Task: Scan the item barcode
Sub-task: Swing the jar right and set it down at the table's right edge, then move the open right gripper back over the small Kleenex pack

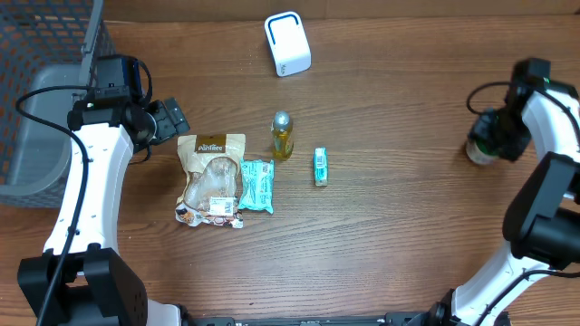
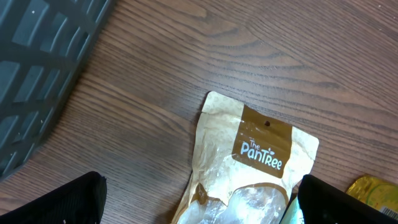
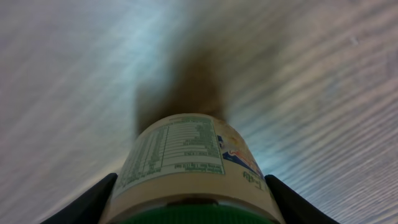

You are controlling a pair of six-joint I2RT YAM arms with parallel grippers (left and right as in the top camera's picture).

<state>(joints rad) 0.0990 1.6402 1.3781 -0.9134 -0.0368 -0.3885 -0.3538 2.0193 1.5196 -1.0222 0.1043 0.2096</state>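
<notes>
Here, a jar (image 3: 180,155) is gripped by the right gripper (image 3: 189,190). Its dark fingers (image 3: 84,202) are pressed to either side just under a green lid (image 3: 186,216). Only the right wrist view shows the jar's label: a white panel of nutrition figures, too small to be read, with a patch of blue and yellow artwork beside it. A dark shadow is cast on the table (image 1: 408,235) past the jar. Whether the jar rests on the wood cannot be told.

From overhead, the jar is placed at the right edge of the table, well apart from the white scanner (image 1: 287,43) at the far middle. Its label is not legible there.

The left gripper (image 1: 170,119) is held wide open and empty, just beside the top left corner of a brown pouch (image 2: 255,155). In the left wrist view "The PanTree" is read in white on the pouch's brown patch, and a clear window is seen below it.

A teal packet (image 1: 256,185) is laid touching the pouch's right side. A small bottle (image 1: 282,134) with a silver cap and yellow contents is set just beyond it, and a small teal box (image 1: 321,167) lies near. A grey basket (image 1: 36,136) is seen at the left edge.
</notes>
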